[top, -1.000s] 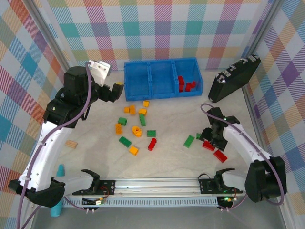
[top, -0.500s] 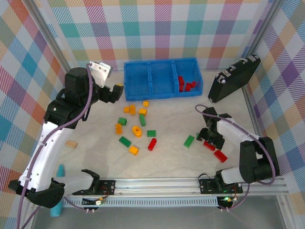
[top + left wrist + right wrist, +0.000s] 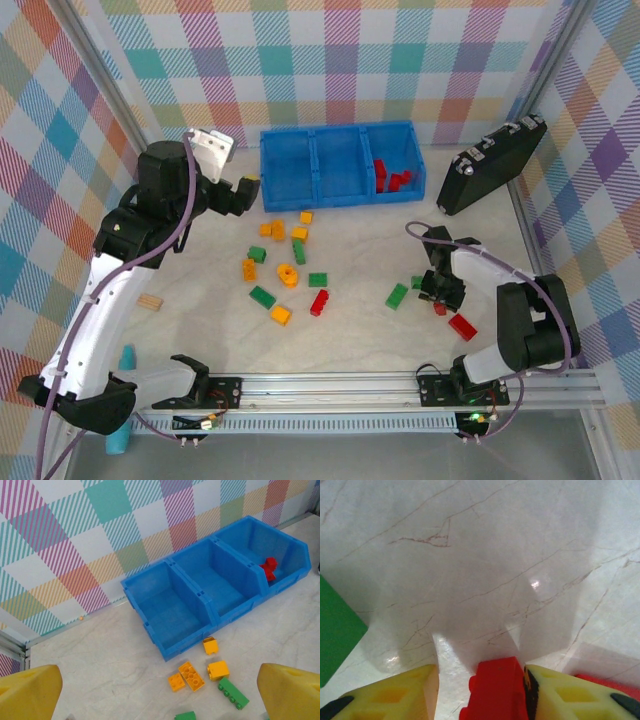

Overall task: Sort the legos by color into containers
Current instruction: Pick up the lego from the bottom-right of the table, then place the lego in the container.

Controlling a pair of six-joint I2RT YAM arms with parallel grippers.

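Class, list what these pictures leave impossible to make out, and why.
Red brick: right wrist view, lower part cut off by the bottom edge.
Green brick: same view, mostly cut off by the left edge.
Red bricks in blue tray: left wrist view, number hidden by divider.

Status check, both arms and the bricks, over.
Left gripper open, empty, hovering near the blue tray. Right gripper low, open around a red lego, not clamped. Green lego close beside, not blocking.
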